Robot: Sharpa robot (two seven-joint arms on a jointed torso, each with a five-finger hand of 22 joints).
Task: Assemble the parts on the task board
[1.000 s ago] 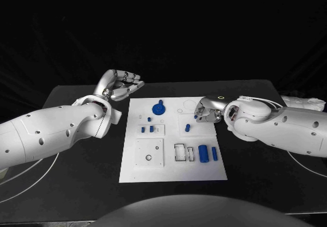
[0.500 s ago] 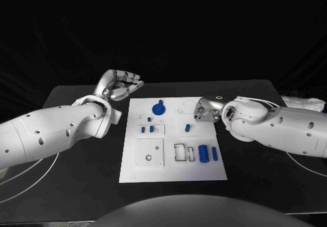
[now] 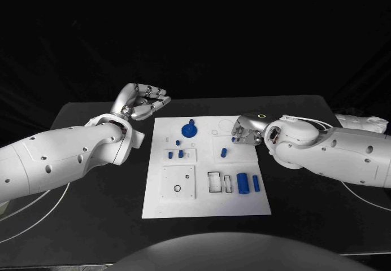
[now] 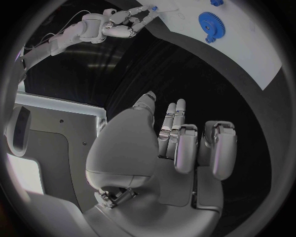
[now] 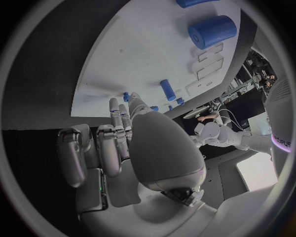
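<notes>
The white task board (image 3: 208, 197) lies mid-table. On it are a blue gear (image 3: 189, 130), several small blue pegs (image 3: 180, 153) and two blue cylinders (image 3: 243, 183) near its right edge. My right hand (image 3: 244, 131) hovers over the board's far right corner, and its fingertips are parted near a small blue part (image 4: 152, 8). The right wrist view has this hand (image 5: 123, 143) above the board (image 5: 142, 59), with the big cylinder (image 5: 212, 31) farther off. My left hand (image 3: 145, 101) hangs off the board's far left corner, fingers curled in on nothing, also seen in the left wrist view (image 4: 166, 148).
Black table (image 3: 90, 113) surrounds the board on all sides. The board's near half carries raised white square and slot fixtures (image 3: 178, 180). Both white forearms reach in low from the sides over the table.
My right hand has stayed over the board's far right corner. The left hand has stayed where it was.
</notes>
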